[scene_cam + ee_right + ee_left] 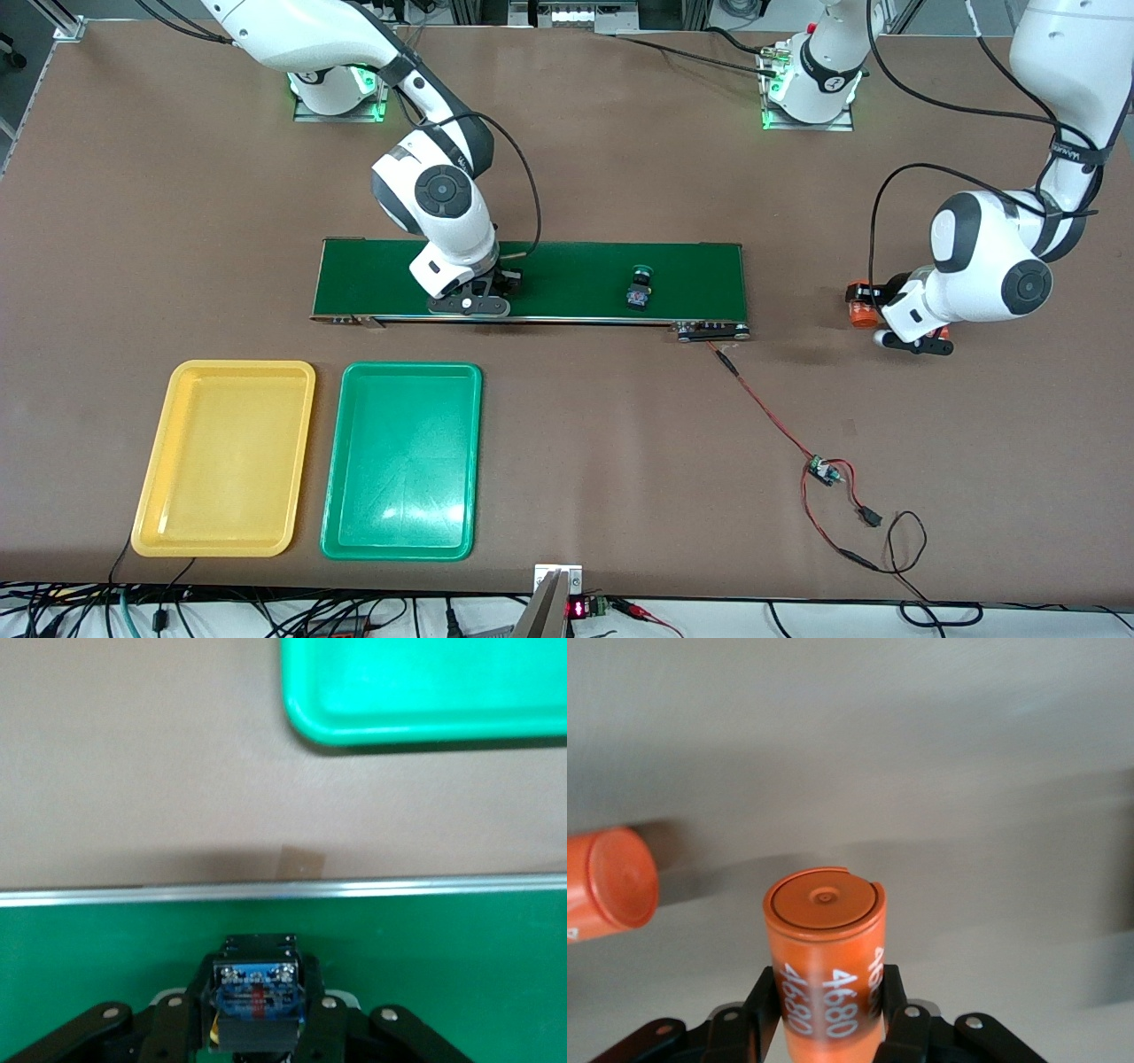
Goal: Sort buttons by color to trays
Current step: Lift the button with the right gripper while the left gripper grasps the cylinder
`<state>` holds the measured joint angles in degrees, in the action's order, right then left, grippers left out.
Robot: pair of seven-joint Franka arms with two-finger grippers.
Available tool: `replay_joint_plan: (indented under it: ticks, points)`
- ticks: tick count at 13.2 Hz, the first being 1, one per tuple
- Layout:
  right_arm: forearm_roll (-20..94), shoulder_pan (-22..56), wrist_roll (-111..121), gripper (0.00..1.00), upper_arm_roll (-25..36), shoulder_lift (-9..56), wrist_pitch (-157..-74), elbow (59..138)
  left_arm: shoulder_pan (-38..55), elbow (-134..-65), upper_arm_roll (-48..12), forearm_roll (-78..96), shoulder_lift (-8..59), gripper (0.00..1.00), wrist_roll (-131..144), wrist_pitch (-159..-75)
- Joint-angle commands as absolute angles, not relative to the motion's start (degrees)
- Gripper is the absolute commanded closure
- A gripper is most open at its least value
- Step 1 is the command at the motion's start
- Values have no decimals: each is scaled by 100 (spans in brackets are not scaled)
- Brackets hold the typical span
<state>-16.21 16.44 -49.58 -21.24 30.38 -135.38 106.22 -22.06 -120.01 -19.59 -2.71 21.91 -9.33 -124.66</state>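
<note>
On the dark-green conveyor belt (567, 275), my right gripper (469, 303) (255, 997) is shut on a button (255, 974) with a dark blue-black body. A sliver of yellow shows at the button's side. A green-capped button (640, 287) lies free on the belt, toward the left arm's end. The yellow tray (226, 456) and the green tray (403, 461) (425, 691) lie side by side, nearer to the front camera than the belt. My left gripper (917, 341) (828, 997) is down at the table off the belt's end, shut on an orange cylinder (824, 930) marked "4680".
A second orange cylinder (611, 881) (861, 312) lies on the table beside the held one. A red and black wire runs from the belt's end to a small circuit board (824, 470) nearer to the front camera. Both trays hold nothing.
</note>
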Motion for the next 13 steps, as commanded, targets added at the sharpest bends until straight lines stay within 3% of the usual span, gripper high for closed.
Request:
replay_joint_plan:
  ticks: [1,6,10,13]
  points:
    - [-1635,1460,-4608,88,-2048,2892,-12880,10145,-1883,-12094,-2267,-387,1609,100,-1666,-12243]
    - [-1248,442,-2334,89,-2048,1883,-11332,9958,-1521,-11901,-2698,-343,1582,100,-3511,-12156]
    - [-1230,-499,-629,89,-2048,1416,-10890,9958,-1187,-11839,-2707,-352,1670,100,-5121,-12286]
    - [-1265,-1088,524,89,-2048,1415,-10802,9940,-731,-11839,-2698,-360,1661,100,-5738,-12497]
